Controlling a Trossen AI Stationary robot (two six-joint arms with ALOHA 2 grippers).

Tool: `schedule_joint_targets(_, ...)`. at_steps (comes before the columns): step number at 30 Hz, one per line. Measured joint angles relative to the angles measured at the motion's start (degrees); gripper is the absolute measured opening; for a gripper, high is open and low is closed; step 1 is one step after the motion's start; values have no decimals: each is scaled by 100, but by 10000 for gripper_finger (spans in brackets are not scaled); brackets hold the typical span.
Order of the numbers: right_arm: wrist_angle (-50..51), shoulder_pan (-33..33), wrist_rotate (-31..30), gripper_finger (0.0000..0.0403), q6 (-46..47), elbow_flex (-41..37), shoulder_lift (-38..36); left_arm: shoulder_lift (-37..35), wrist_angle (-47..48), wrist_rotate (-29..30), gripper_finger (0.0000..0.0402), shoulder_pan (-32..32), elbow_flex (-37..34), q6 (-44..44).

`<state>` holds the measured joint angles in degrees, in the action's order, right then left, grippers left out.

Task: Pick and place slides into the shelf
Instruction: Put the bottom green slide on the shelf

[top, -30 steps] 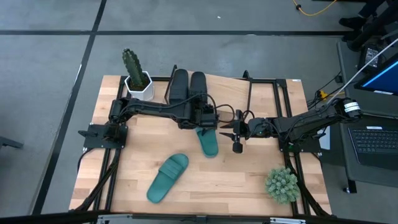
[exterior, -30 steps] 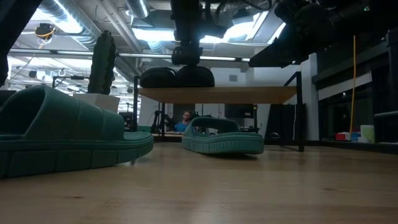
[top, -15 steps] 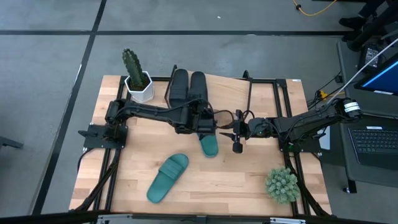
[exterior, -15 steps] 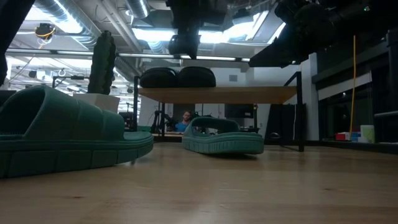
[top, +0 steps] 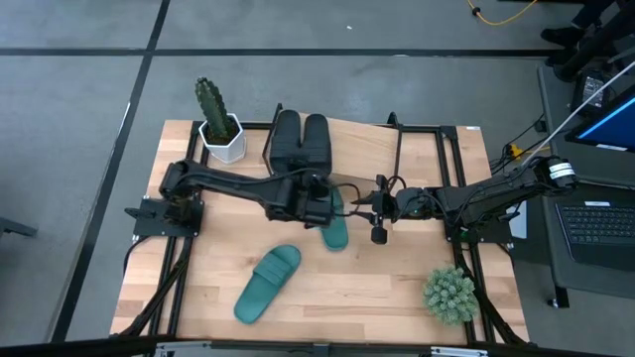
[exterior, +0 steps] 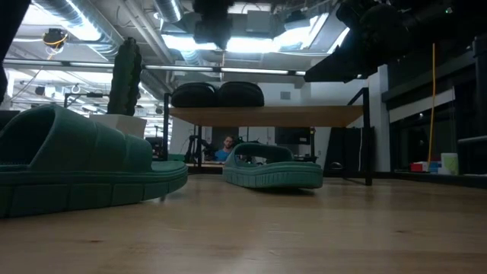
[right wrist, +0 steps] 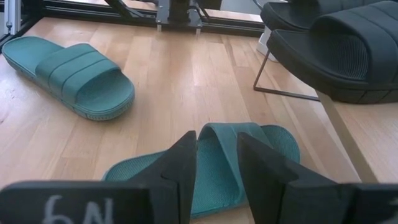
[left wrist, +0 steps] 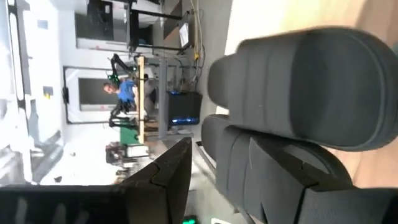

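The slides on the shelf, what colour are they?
Both slides on the shelf are black. The high view shows this best.

A potted cactus (top: 213,117) stands at the table's (top: 397,288) far left corner; a fuzzy green plant (top: 449,295) near its right front corner.

The light wooden tabletop (top: 397,288) is evenly and brightly lit from above in the high view, with only soft shadows cast. In the low view, glare is given off by bright ceiling lights (exterior: 251,42), and the near teal green rubber slide (exterior: 76,164) beneath them is rendered soft and out of focus. In the left wrist view, the black rubber slides (left wrist: 298,93) are blurred.
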<state>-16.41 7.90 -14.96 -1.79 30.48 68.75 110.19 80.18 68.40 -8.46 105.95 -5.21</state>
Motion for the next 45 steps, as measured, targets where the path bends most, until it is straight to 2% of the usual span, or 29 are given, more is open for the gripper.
schedule_joint_targets(10,-10,0,0,116,-160,0,0,-733,652,-26,153,-494,-16,-2017)
schedule_joint_targets(12,-10,0,-2,116,-189,0,0,-824,796,112,153,-645,-141,-2443)
schedule_joint_targets(17,-85,0,7,116,-360,0,0,-1034,932,659,153,-1065,-837,-3357)
schedule_joint_targets(21,-312,0,399,116,-597,0,0,-1234,926,874,153,-1320,-1552,-4163)
schedule_joint_targets(28,-648,-40,599,116,-839,79,-39,-1483,902,864,153,-1629,-2685,-5424)
schedule_joint_targets(33,-571,-39,599,116,-1201,501,-105,-1511,890,811,153,-1889,-2977,-5805)
schedule_joint_targets(39,230,-39,599,116,-1367,1171,-133,-1513,778,600,153,-2289,-3014,-5924)
schedule_joint_targets(45,801,-39,597,116,-1372,1547,-131,-1513,-13,466,153,-2811,-3014,-5644)
